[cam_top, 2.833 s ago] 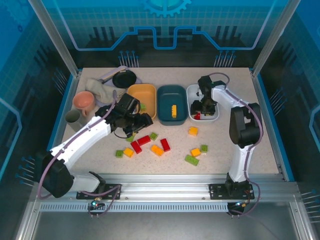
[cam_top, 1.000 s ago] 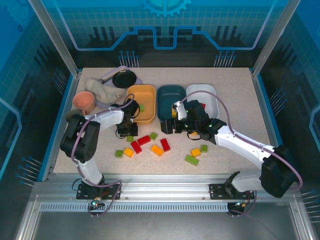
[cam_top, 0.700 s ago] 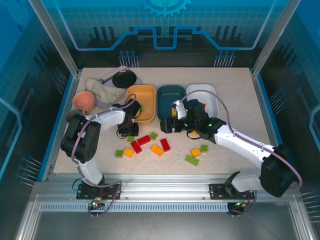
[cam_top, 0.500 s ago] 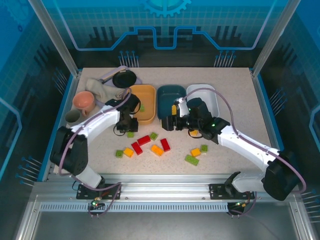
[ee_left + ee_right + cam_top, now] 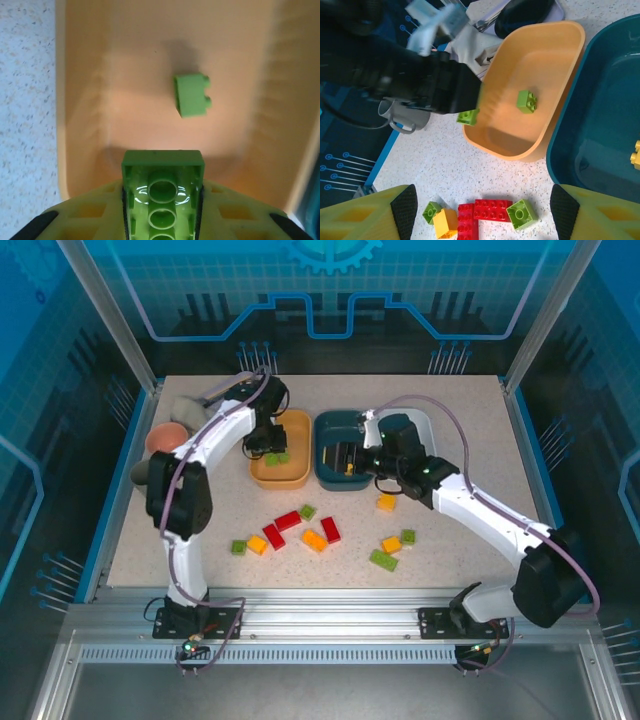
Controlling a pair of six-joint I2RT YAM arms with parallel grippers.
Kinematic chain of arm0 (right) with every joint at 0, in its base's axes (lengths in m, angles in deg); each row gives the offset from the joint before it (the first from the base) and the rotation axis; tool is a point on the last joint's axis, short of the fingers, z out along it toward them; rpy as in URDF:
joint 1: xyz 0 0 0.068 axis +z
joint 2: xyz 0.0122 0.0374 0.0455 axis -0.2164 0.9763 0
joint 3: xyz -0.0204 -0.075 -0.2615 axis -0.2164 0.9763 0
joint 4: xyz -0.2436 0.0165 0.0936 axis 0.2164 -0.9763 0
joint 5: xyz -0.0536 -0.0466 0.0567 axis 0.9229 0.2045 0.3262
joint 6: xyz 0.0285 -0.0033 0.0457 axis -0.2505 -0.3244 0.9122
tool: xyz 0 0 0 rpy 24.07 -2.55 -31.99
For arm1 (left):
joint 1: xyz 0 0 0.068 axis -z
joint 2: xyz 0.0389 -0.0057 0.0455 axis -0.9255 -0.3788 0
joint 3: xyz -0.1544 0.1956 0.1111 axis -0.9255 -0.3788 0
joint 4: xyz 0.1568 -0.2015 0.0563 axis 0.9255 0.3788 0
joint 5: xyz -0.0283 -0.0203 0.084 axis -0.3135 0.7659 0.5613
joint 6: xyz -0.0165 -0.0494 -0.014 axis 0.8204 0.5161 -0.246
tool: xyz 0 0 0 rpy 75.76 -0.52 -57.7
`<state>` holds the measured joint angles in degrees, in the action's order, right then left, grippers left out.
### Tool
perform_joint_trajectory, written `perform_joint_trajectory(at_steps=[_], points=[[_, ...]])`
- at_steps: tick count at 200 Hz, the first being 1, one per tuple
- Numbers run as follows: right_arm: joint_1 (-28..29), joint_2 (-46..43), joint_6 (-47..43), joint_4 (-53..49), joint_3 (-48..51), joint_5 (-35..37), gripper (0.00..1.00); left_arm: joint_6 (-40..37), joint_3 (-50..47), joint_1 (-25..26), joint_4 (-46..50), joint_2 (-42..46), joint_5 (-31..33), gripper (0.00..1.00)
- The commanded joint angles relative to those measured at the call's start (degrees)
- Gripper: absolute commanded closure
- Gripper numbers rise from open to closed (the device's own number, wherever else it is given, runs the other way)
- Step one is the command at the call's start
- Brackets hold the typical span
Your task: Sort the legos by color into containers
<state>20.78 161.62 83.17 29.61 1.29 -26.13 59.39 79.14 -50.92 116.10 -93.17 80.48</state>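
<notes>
Nearest the bases, loose legos [image 5: 288, 520] in red, green and yellow-orange are scattered across the table [image 5: 330, 575]. Beyond them, the left gripper [image 5: 263, 443] is seen clamped on a green brick [image 5: 162, 175], which is held above the orange-yellow tray [image 5: 85, 100]; a second green brick [image 5: 192, 95] is lying inside it. The right gripper [image 5: 348, 455] is held with its jaws apart, apparently empty, over the dark teal tray [image 5: 330, 480], where a yellow brick [image 5: 636, 152] is lying. The white tray [image 5: 428, 425] is largely hidden behind the right arm.
</notes>
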Motion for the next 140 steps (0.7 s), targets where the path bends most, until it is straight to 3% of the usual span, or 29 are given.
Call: perform_joint_trajectory(at_steps=[1, 34, 48, 69, 98, 112, 140], points=[[-1.1, 1.18, 1.2, -2.78, -2.87, 0.13, 0.27, -0.98, 4.38, -0.95, 5.4, -4.25, 2.05, 0.68], [-1.23, 1.56, 0.8, -6.44, -2.62, 0.58, 0.27, -0.67, 5.01, -1.18, 4.89, -7.32, 1.03, 0.63], [-1.2, 1.49, 0.01, -10.3, -2.65, 2.16, 0.27, -0.61, 5.43, -1.17, 5.06, -7.96, 0.15, 0.51], [-1.11, 0.69, -1.24, -18.25, -2.46, 6.88, 0.27, -0.35, 5.39, -1.02, 4.41, -6.99, -1.09, 0.41], [-0.73, -0.58, -0.59, -29.78, -0.95, 15.85, 0.26, 0.22, 5.15, -0.24, 2.48, -1.66, -3.87, 0.32], [-0.62, -0.13, 1.32, -34.08, 0.34, 19.1, 0.17, 1.17, 3.87, 0.63, 0.59, 2.06, -6.13, 0.29], [-0.49, 1.65, 3.33, -31.87, 4.37, 21.75, 0.1, 5.8, -5.31, 2.68, -8.06, 13.72, -13.14, 0.19]])
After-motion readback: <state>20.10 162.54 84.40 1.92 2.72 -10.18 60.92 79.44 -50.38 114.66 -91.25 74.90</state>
